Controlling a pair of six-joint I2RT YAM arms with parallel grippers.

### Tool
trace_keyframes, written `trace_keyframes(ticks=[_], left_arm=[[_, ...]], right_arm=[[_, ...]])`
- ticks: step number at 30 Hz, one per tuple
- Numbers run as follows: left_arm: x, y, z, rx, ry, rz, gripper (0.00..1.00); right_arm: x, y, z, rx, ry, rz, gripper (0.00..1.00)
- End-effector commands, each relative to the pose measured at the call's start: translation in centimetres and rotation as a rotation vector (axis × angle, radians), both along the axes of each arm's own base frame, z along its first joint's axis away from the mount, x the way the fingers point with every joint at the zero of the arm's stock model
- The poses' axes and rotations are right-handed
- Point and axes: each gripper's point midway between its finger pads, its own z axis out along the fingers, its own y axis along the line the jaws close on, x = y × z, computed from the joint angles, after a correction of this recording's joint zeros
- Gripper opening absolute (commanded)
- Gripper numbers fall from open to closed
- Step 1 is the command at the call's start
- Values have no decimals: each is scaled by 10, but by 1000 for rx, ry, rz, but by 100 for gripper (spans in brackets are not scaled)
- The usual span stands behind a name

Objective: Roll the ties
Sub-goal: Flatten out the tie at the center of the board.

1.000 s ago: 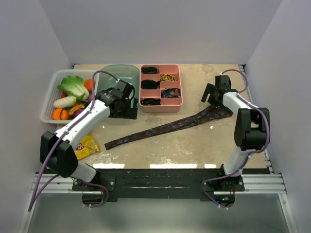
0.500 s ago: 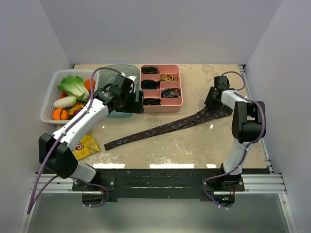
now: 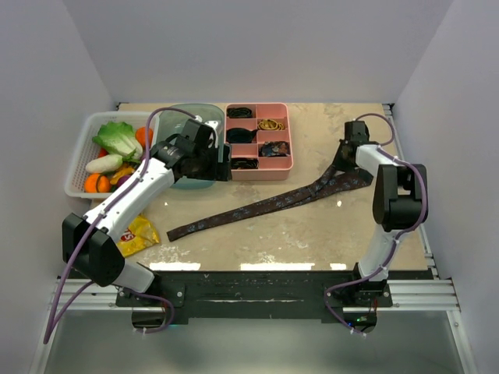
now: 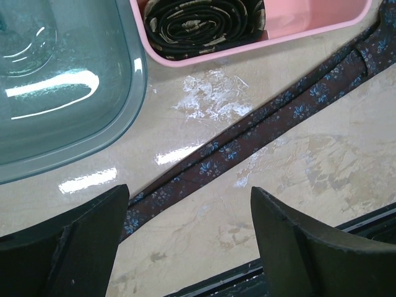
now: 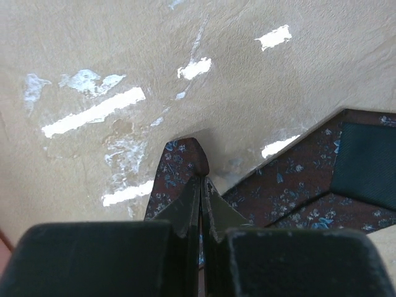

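Observation:
A brown-maroon tie point(image 3: 265, 205) with small blue flowers lies stretched diagonally across the table, its wide end at the right. My right gripper point(image 3: 344, 160) is down at that wide end, shut on the tie's narrow end, with the rest of the fabric point(image 5: 291, 179) flat beside it. My left gripper point(image 3: 219, 168) hovers open above the table near the pink tray, over the tie's left half point(image 4: 247, 139), touching nothing. Rolled dark ties point(image 3: 242, 135) sit in the tray's compartments, one visible in the left wrist view point(image 4: 204, 18).
The pink divided tray point(image 3: 259, 177) stands at the back centre, a grey-green plastic bin point(image 3: 187, 117) to its left. A white basket point(image 3: 78, 156) of vegetables is at the far left, with a yellow snack packet point(image 3: 139, 234) in front of it.
My right gripper has come down at the tie's wide end and shut on the narrow end beside it. My left arm swung right toward the pink tray, then held still.

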Motion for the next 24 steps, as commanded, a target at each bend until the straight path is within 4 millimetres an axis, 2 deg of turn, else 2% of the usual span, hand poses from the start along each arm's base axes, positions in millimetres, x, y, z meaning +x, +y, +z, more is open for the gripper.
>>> trace_keyframes(ticks=[1,3,7,9,10,14,21,24], left_arm=[[6,-7,7,-28,-36,-29,84],[6,-7,6,-30,-33,-28,84],[6,-9,5,-34,-38,-37,84],[6,-10,4,-35,-34,-41,84],[7,-10,4,-35,-36,-41,84],[7,-12,3,-44,-38,-52,84],[6,-14,-2,-49,-32,-60,84],[5,-14,-3,-51,-31,-62,83]], right_arm=[[10,-2,55,-1,-145,-11,0],[9,-4,68,-8,-179,-21,0],[3,-8,79,-23,-202,-37,0],[0,-8,80,-22,-203,-46,0],[-4,-24,78,-25,-200,-82,0],[-12,-38,76,-17,-204,-126,0],[-17,-55,92,-35,-244,-167,0],[-21,-64,84,-46,-227,-190,0]])
